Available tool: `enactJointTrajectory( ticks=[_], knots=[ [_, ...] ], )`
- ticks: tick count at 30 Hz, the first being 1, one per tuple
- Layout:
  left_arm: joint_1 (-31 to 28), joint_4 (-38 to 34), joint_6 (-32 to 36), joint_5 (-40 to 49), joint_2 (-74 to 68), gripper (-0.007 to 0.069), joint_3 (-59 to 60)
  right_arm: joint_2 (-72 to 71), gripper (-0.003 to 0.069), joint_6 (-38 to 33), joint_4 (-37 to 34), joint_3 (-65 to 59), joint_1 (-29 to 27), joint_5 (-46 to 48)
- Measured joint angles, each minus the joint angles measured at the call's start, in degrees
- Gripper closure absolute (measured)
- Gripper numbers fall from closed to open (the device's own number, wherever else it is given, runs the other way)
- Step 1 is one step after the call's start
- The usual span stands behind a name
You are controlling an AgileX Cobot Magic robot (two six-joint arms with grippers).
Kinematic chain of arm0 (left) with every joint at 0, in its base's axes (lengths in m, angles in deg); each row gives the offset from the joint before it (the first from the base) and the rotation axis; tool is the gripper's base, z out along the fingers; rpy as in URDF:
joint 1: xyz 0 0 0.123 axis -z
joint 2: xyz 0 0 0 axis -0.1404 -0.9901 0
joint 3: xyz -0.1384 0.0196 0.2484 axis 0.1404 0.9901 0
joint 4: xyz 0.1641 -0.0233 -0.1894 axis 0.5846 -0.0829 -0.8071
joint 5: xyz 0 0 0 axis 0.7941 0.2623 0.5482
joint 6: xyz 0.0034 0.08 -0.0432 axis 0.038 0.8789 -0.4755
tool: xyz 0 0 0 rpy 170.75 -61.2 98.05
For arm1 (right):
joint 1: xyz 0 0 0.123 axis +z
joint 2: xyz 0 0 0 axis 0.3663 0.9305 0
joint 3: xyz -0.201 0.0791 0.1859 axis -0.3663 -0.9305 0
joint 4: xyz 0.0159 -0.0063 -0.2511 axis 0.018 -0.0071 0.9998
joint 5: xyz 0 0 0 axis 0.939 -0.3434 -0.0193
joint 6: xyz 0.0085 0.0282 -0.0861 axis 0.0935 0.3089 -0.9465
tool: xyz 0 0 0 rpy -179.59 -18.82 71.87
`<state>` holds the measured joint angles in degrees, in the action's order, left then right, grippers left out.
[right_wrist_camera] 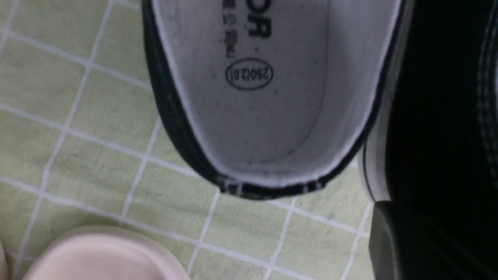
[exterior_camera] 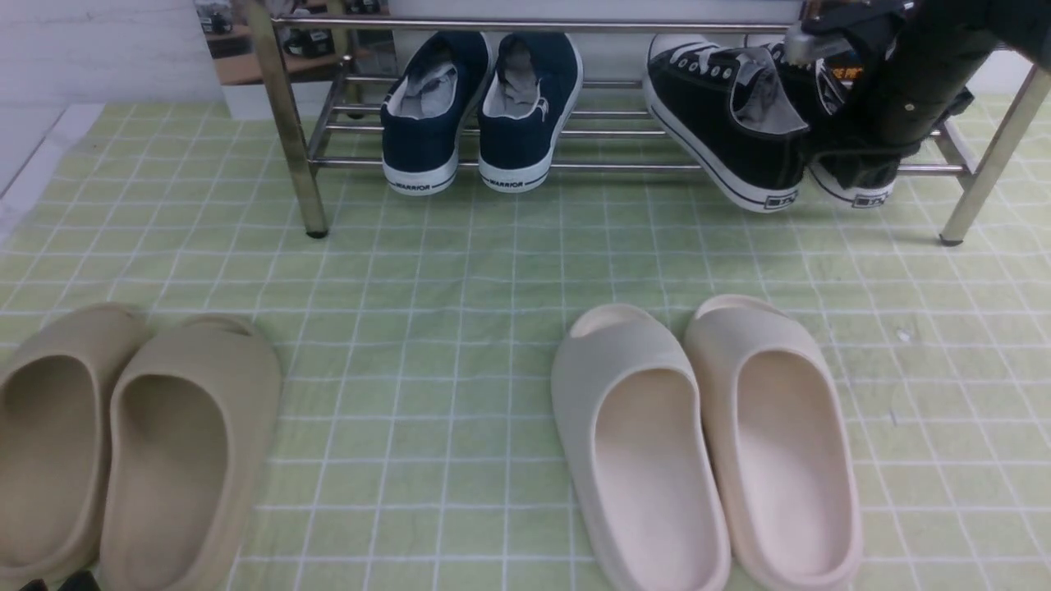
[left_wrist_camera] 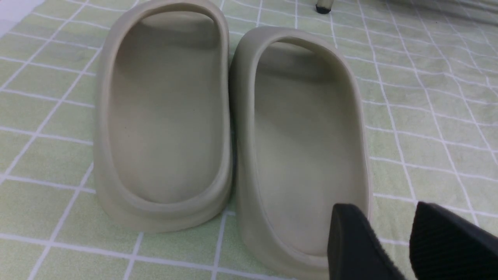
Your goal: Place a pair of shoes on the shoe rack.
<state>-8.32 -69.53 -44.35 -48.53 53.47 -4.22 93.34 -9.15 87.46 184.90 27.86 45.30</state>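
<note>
A pale green checked cloth (exterior_camera: pixel 460 328) carries the chrome shoe rack (exterior_camera: pixel 286 123) at the back, tan slides (exterior_camera: pixel 189 443) front left, cream slides (exterior_camera: pixel 649 460) front right.

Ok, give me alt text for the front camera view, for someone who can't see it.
The robot's right arm reaches over two black canvas sneakers sitting on the right end of a chrome shoe rack, heels overhanging. Navy slip-ons sit further left on the rack; tan slides and cream slides lie on the green checked cloth in front.
</note>
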Motion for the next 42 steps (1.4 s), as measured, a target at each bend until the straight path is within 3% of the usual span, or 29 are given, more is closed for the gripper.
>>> enactJointTrajectory(
  ticks=[11, 18, 22, 26, 31, 42],
  knots=[
    [0.0, 0.0, 0.0, 0.0, 0.0, 0.0386, 0.0, -12.37, 0.0657, 0.17, -2.73, -1.45, -0.05, 7.02],
    [0.0, 0.0, 0.0, 0.0, 0.0, 0.0386, 0.0, -37.18, 0.0655, -1.24, -9.07, -21.05, -0.05, 7.0],
    [0.0, 0.0, 0.0, 0.0, 0.0, 0.0386, 0.0, -49.32, 0.0655, -1.36, -9.07, -32.87, -0.05, 3.07],
    [0.0, 0.0, 0.0, 0.0, 0.0, 0.0386, 0.0, -68.27, 0.0655, -1.22, -9.18, -52.13, -0.05, -7.28],
    [0.0, 0.0, 0.0, 0.0, 0.0, 0.0386, 0.0, -83.4, 0.0655, -0.49, -9.24, -65.95, -0.05, -16.62],
    [0.0, 0.0, 0.0, 0.0, 0.0, 0.0386, 0.0, -102.86, 0.0645, 0.17, -7.14, -79.25, -0.05, -29.48]
  ],
)
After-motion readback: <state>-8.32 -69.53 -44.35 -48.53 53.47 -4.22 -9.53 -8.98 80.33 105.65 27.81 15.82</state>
